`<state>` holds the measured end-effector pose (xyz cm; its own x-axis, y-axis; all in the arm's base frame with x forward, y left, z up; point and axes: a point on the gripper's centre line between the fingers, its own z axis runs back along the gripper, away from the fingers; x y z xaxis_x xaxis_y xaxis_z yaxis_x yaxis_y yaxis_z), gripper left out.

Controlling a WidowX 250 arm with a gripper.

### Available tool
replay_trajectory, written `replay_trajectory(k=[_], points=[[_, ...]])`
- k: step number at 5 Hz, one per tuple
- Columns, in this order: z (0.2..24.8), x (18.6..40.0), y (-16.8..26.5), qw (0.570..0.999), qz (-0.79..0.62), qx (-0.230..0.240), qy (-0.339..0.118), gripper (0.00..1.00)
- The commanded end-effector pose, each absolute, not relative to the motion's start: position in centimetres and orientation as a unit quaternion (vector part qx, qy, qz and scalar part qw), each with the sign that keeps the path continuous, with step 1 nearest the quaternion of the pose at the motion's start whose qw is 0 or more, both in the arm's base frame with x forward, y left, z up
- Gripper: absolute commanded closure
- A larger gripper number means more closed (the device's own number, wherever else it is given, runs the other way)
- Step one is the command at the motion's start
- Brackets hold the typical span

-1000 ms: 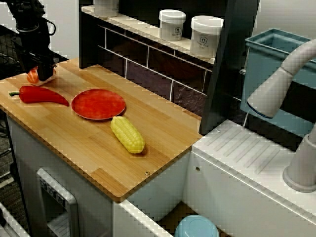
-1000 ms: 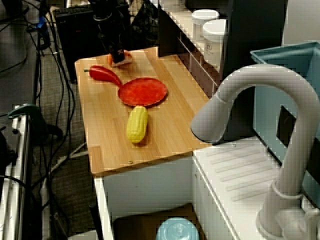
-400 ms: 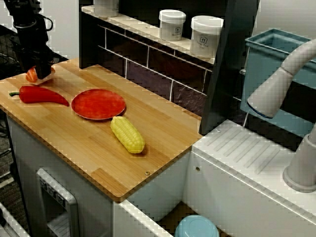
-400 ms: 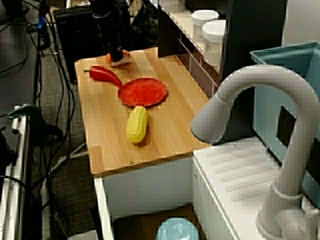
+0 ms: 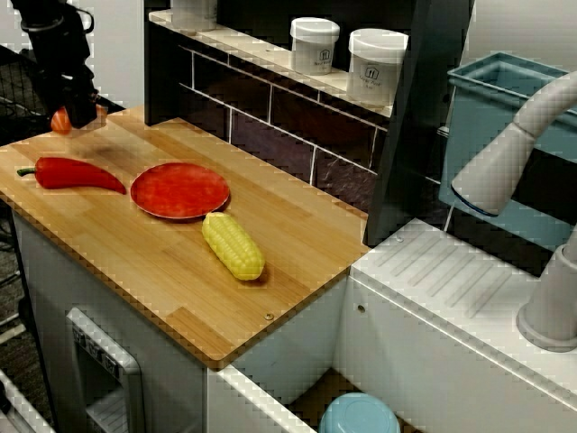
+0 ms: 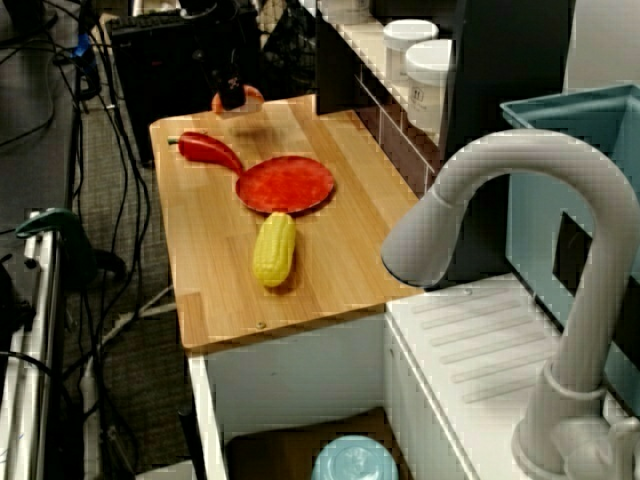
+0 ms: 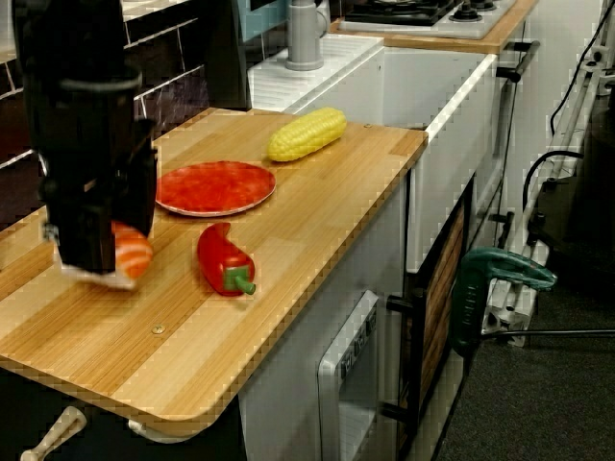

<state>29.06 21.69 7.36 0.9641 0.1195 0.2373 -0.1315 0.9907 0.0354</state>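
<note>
Currently the fingers [image 7: 88, 240] are closed on the orange-and-white food piece [image 7: 135, 253], which protrudes from their side and hangs clear of the surface [image 7: 317, 202]. Just beside the fingers lies the red pepper [image 7: 223, 257]; beyond it, the red plate [image 7: 215, 186] and corn cob [image 7: 306, 133].

The sushi [image 5: 61, 120] hangs over the counter [image 5: 180, 271] beyond pepper [image 5: 72, 173], plate [image 5: 179, 189] and corn [image 5: 233, 245].

Wooden counter [image 5: 171, 271]; perhaps plastic salmon sushi [image 7: 133, 253]
</note>
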Motion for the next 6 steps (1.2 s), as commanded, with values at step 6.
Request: replay_trajectory(k=[6], points=[[17.1, 32.1, 13.9, 0.975, -0.091, -0.002, -0.201, 1.0]])
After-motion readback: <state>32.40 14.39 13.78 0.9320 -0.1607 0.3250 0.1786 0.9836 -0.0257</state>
